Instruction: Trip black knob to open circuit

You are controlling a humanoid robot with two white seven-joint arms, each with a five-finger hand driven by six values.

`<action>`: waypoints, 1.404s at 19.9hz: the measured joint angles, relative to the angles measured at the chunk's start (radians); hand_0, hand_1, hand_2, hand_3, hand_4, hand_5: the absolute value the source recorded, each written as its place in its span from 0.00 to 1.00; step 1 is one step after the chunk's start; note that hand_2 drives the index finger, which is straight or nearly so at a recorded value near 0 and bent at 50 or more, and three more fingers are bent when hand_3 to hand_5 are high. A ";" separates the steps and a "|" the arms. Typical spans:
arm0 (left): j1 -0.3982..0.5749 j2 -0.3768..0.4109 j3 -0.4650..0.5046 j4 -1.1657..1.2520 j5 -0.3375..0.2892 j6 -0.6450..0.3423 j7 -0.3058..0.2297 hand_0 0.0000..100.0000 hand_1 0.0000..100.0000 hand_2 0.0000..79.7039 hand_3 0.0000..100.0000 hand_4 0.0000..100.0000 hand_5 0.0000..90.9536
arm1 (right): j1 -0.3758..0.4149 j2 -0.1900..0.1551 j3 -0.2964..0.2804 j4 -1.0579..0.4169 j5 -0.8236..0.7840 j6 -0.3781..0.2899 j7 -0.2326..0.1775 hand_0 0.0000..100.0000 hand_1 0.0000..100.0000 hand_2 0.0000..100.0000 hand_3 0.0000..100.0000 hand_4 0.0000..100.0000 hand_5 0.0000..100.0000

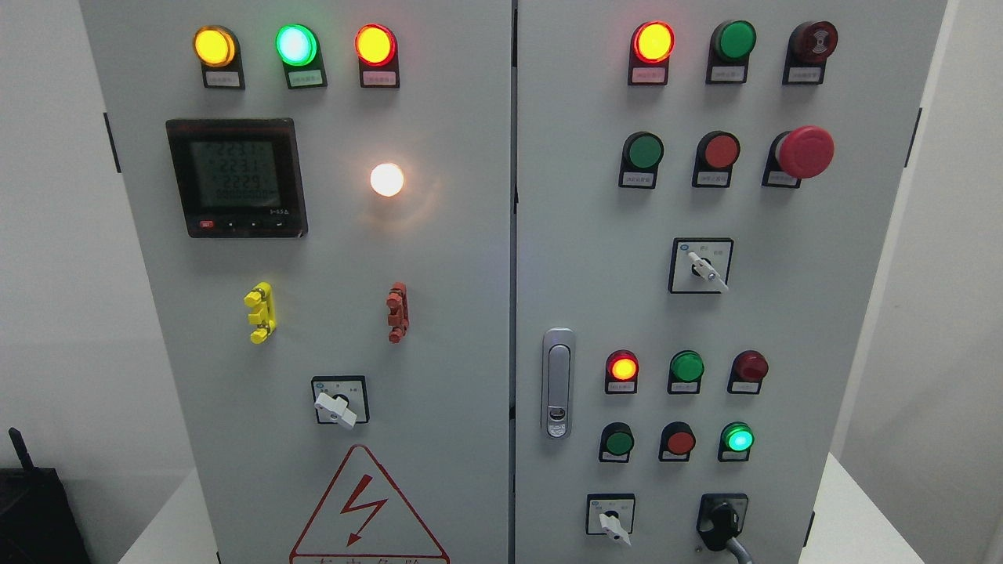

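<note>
A: Status on the black knob?
B: Bottom right of the cabinet's right door, handle pointing down-right. Looks untouched.
A: Hands?
B: Neither in frame, so can't tell open or closed. Whole reach and trip still left.

Camera: one head view, no second view to share with.
Facing: straight onto the grey cabinet, tilted slightly down.
Nearness: close; both doors fill the frame, the bottom cut off.
Edges: white wall far left and right.
</note>
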 measured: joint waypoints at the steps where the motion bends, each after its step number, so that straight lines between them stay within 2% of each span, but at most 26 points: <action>1: 0.000 0.000 0.000 0.000 0.000 0.000 0.000 0.12 0.39 0.00 0.00 0.00 0.00 | 0.000 0.000 -0.001 0.000 0.000 0.000 0.000 0.00 0.00 0.04 1.00 0.98 0.96; 28: 0.000 0.000 0.000 0.000 0.000 0.000 0.000 0.12 0.39 0.00 0.00 0.00 0.00 | 0.003 0.000 -0.012 0.007 -0.001 0.000 -0.003 0.00 0.00 0.03 1.00 0.97 0.95</action>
